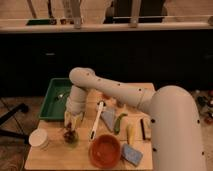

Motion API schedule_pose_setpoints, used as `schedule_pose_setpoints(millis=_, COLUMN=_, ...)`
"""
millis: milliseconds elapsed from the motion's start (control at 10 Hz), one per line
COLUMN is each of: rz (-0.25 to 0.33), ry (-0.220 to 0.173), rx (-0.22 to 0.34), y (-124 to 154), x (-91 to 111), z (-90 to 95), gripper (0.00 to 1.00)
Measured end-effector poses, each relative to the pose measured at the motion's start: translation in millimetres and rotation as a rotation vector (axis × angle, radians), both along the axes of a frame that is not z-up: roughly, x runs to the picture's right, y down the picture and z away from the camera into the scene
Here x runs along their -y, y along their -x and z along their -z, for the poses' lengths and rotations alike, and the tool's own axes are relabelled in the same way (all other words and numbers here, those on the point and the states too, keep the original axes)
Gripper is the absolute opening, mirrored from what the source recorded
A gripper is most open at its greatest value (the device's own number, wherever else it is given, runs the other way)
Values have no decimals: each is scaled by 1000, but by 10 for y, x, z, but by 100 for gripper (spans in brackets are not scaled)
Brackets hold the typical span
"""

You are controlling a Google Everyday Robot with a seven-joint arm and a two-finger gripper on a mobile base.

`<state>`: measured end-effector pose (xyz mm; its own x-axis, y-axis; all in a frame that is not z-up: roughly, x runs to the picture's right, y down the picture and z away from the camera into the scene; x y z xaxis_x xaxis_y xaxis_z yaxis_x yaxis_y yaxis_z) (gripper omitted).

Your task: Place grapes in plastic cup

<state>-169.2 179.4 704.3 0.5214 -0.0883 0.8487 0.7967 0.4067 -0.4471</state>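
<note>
The gripper [73, 121] is hanging directly above the plastic cup [72, 139], at the end of the white arm [115, 92] that is bending down toward it. The grapes [68, 131] are sitting right at the cup's mouth, just under the gripper's tip. I cannot tell whether the gripper is clamping them or they are lying loose in the cup. Seen from the camera, the white cup [39, 137] is standing just left of the plastic cup and the green tray [54, 97] is lying behind it. The white-handled tool [97, 121] is lying just to the plastic cup's right, and the orange bowl [105, 150] is sitting to its right and nearer the camera. All of them are resting on the wooden table [52, 159]. The cluster is probably behaving as a light, soft, lumpy load, with berries that are bruising easily and pulling off the stem under a hard squeeze. A modest hold across the widest part of the bunch is looking safest. The plastic cup is likely thin, light and barely wider than the bunch, so an off-centre release is risking a tipped cup or berries hanging over the rim.
</note>
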Motion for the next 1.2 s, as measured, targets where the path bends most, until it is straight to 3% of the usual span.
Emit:
schedule_pose_setpoints(millis=400, rz=-10, ry=-24, rx=-54, y=-33, x=-25, z=-85, gripper=1)
schedule_pose_setpoints(millis=800, rz=-15, ry=-21, rx=-85, y=-38, x=-48, z=-156, gripper=3)
schedule_pose_setpoints(millis=1200, rz=-14, ry=-12, rx=-97, y=-27, x=-65, z=-171, gripper=42)
